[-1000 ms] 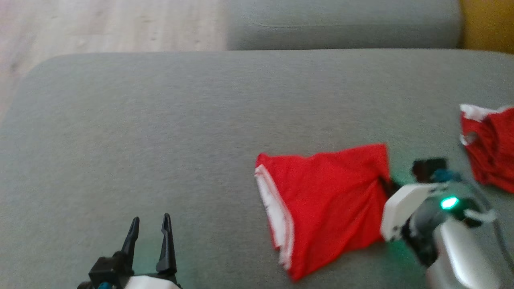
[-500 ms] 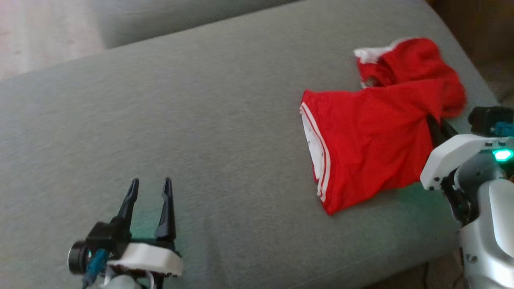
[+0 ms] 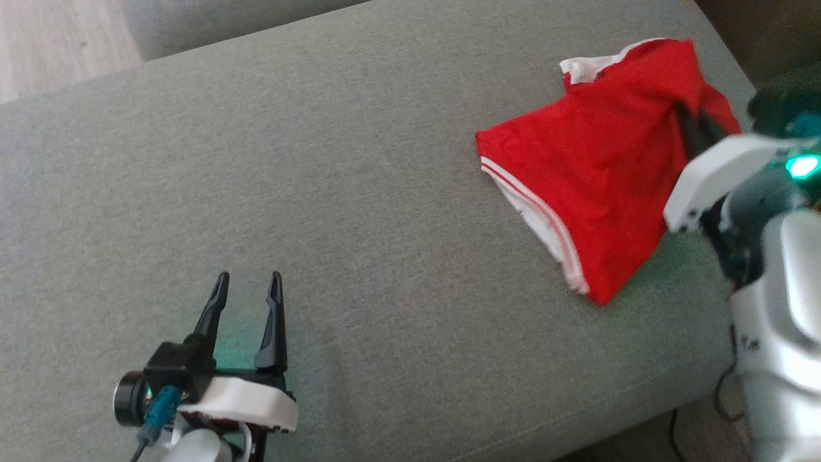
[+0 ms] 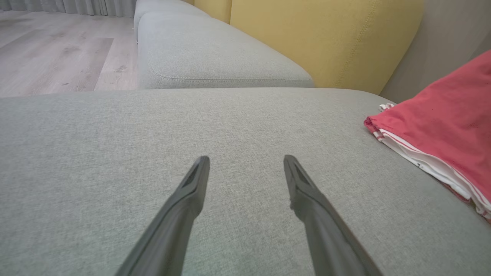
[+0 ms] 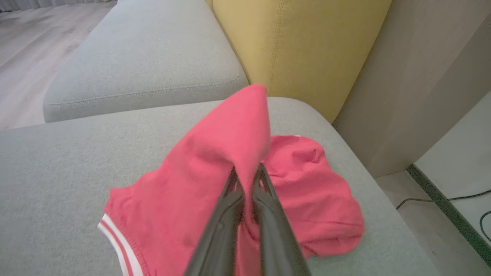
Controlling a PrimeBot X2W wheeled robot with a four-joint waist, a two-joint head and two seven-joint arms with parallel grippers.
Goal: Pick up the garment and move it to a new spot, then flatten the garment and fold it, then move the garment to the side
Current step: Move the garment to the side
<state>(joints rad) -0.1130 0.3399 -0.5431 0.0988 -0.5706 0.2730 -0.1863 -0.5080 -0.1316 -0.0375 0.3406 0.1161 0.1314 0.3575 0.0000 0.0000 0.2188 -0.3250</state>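
Observation:
The garment (image 3: 596, 160) is red with white striped trim and hangs over the right end of the grey sofa cushion (image 3: 359, 192). My right gripper (image 3: 691, 120) is shut on a raised fold of its upper edge, and the cloth drapes down to the cushion. The right wrist view shows the gripper's (image 5: 247, 171) fingers pinching the garment (image 5: 215, 165), with more crumpled red cloth (image 5: 318, 191) lying just behind. Far from the garment, at the lower left, my left gripper (image 3: 249, 283) stands open just above bare cushion. In the left wrist view my left gripper (image 4: 246, 161) is spread, with the garment (image 4: 441, 122) at the right.
A second grey cushion (image 5: 145, 65) lies beyond, with a yellow backrest (image 5: 299, 46) at the far right. The cushion's right edge drops to a floor with a cable (image 5: 441, 200). Wooden floor (image 3: 58, 38) lies at the far left.
The head camera has swung right and the picture has shifted. My right gripper has carried the garment right and upward, over the crumpled red cloth near the cushion's end. The left gripper stays open.

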